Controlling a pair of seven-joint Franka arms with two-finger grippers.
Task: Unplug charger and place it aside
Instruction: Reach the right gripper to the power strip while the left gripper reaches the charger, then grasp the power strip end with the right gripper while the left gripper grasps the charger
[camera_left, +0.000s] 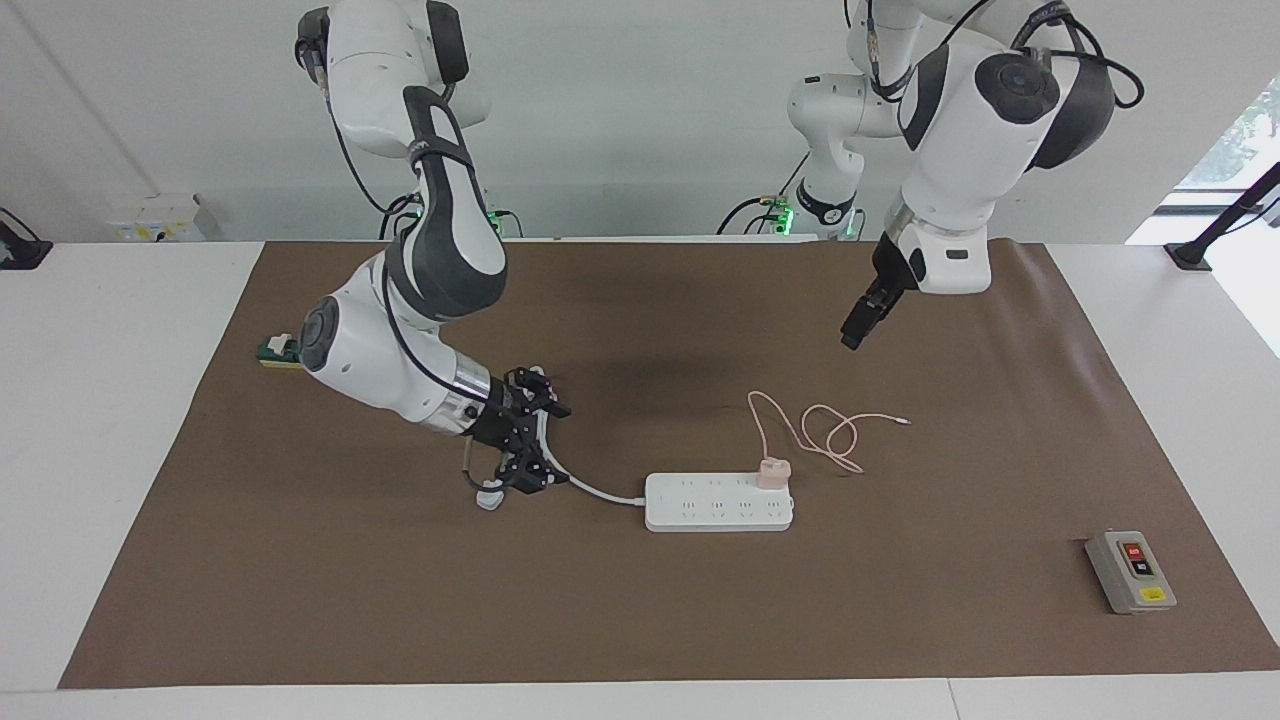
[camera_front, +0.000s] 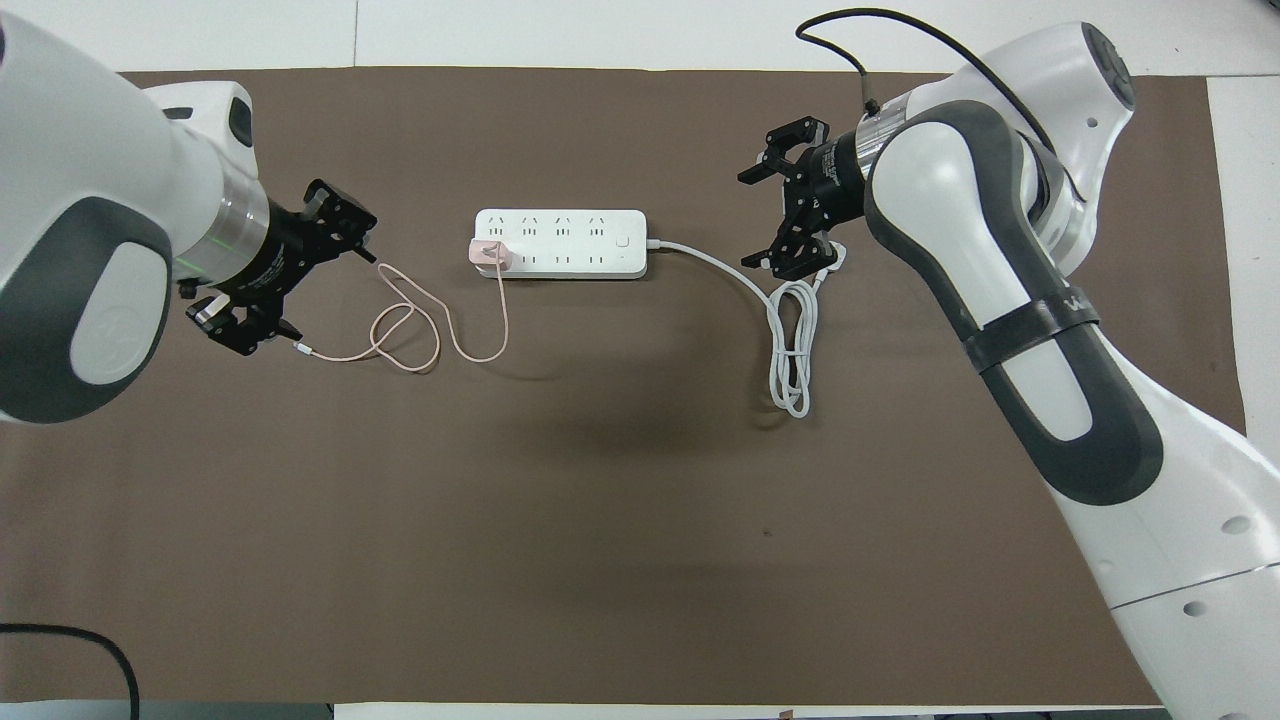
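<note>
Brown mat on white table; both end effectors apparently spread, empty.

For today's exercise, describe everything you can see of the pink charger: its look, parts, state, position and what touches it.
The charger is a small pale pink cube, plastic by its look, still plugged into the end socket of the white power strip, toward the left arm's end of the table. Its thin pink cable trails nearer to the robots in loose loops on the brown mat. No gripper touches it.

Matt brown mat, glossy plastic charger
</note>
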